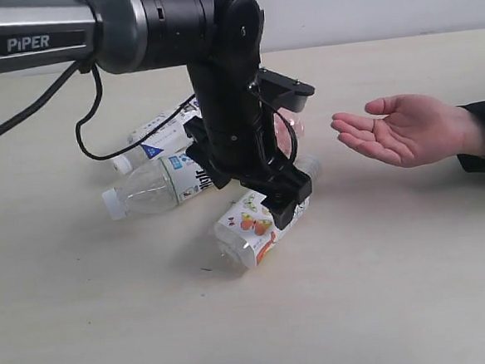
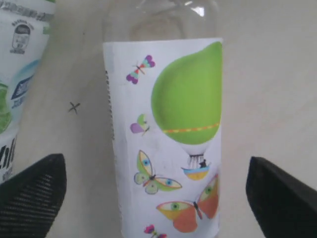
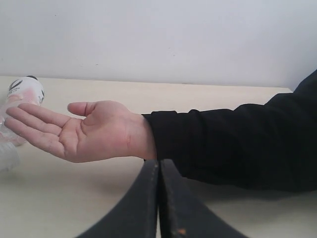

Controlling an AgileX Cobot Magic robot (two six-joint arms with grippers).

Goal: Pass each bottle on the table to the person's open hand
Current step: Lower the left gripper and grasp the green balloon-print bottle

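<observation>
Foremost: balloon-and-butterfly bottle (image 1: 250,227) (image 2: 163,139), clear plastic, white label with green hot-air balloon and coloured butterflies, lying on its side on table (image 1: 401,304). Left gripper (image 1: 281,200) (image 2: 156,198) directly over it, jaws spread wide, one finger either side, no contact visible. Just behind: green-lime bottle (image 1: 155,184), white cap, see-through body, lying flat. Beyond it: white-blue bottle (image 1: 160,138), also flat. Pink bottle (image 1: 293,128) (image 3: 22,94) mostly hidden behind arm. Open hand (image 1: 397,129) (image 3: 84,131) palm up, raised above tabletop, apart from bottles, black sleeve. Right gripper (image 3: 158,198) pressed together, holding nothing. Tabletop pale beige, small cross mark (image 2: 74,107). Pale wall (image 3: 158,34) at back.
</observation>
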